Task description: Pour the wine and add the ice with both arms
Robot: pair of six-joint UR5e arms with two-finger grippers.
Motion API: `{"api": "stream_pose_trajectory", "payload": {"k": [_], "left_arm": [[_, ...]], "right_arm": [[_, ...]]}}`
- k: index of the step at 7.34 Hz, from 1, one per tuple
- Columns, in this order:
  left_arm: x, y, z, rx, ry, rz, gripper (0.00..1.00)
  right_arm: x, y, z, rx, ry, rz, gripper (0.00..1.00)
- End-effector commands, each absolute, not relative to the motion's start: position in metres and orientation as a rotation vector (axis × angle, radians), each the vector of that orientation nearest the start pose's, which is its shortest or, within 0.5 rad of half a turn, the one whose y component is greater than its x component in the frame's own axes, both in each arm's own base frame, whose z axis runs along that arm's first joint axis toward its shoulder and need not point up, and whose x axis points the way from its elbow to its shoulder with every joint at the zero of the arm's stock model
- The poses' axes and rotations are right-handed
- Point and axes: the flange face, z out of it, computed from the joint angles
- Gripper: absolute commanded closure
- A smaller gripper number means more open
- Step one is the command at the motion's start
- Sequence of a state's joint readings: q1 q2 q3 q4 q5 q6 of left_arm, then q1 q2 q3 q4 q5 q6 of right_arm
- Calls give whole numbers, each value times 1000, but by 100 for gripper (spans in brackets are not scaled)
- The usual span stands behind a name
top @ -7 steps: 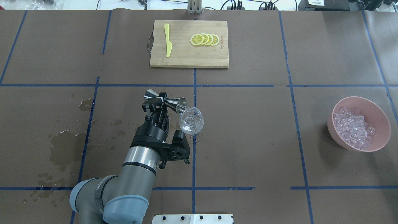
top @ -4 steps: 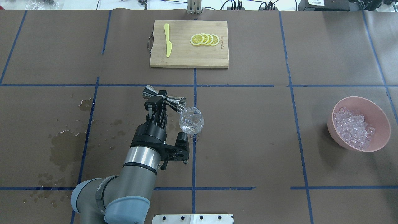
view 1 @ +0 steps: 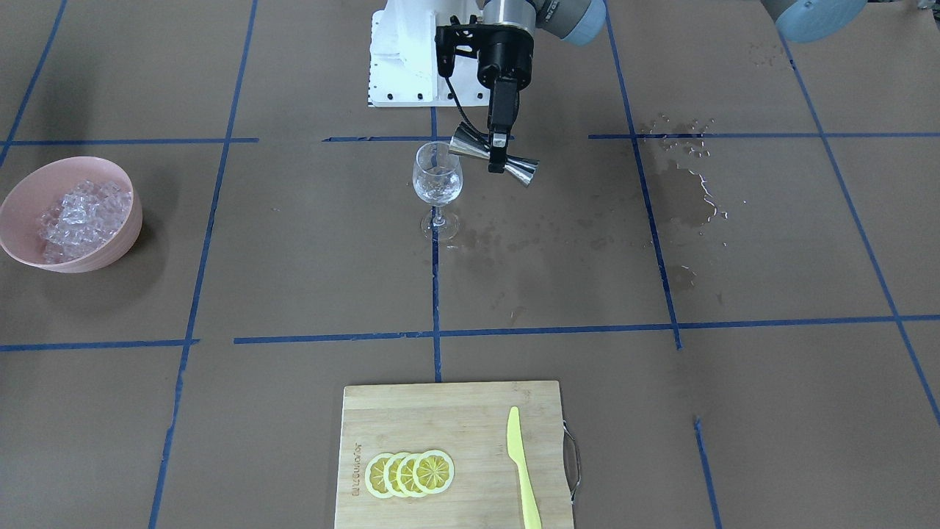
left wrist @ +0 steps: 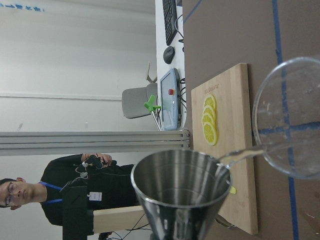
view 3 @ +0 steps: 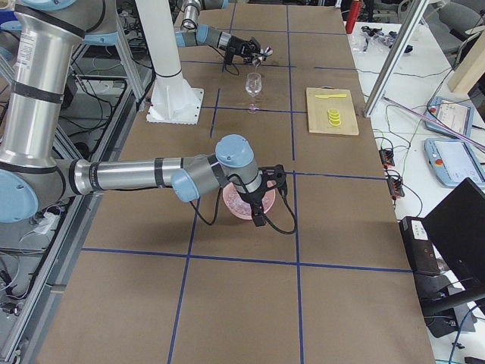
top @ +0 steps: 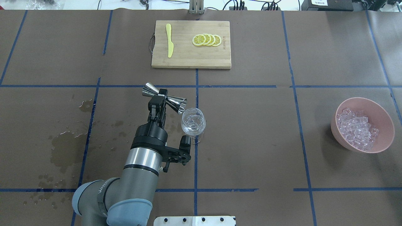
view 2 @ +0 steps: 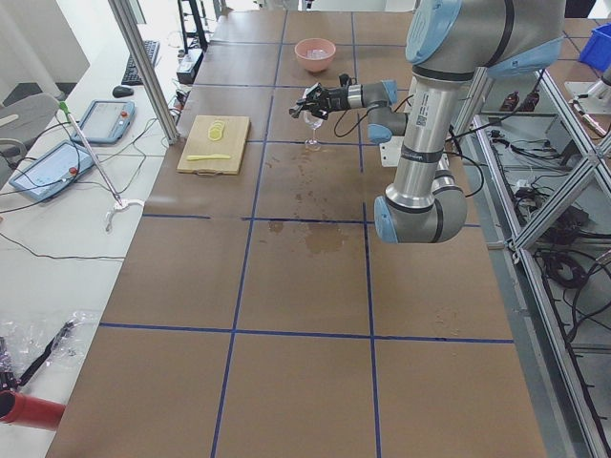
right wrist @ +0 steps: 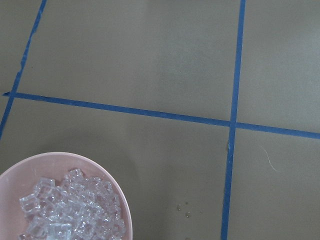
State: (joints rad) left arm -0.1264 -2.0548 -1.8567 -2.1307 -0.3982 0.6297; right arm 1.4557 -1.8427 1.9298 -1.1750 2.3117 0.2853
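Notably, wet patches (top: pixel 64 147) lie near the wine glass (top: pixel 193 122).

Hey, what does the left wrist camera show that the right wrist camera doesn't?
Only the left wrist view shows the shiny steel cone-shaped jigger, tipped so a thin clear stream runs to the rim of the clear wine glass. It also shows the bamboo cutting board with yellow lemon slices, and a person in dark clothes beyond the table. Only the right wrist view shows the pink round bowl heaped with small clear ice cubes. Both show the brown paper-covered table crossed by blue tape lines.
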Motion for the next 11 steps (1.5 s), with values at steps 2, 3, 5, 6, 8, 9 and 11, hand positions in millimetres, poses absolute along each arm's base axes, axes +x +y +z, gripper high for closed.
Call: {"api": "stream_pose_trajectory", "payload": {"k": [2,3,5,6,8,9,11], "left_arm": [[511,-290,178,1475,-465,913,100],[509,-290,171,1486,-448,894,100],[495,-288,160,1554,-348,776,100],[486,-289,157,1586,-299,715,100],[478,-290,159,1640,-191,664,100],[475,-291,168,1649,-105,615,100],[475,-295,189,1639,80,544,100]], "right_arm": [[20,-401,559,300,-801,-18,0],[20,-400,560,299,-801,-17,0],[20,-400,560,299,-801,-17,0],[20,-400,560,299,-801,-19,0],[20,-400,560,299,-801,-19,0],[20,-400,560,299,-801,-19,0],[20,-399,560,306,-802,-20,0]]}}
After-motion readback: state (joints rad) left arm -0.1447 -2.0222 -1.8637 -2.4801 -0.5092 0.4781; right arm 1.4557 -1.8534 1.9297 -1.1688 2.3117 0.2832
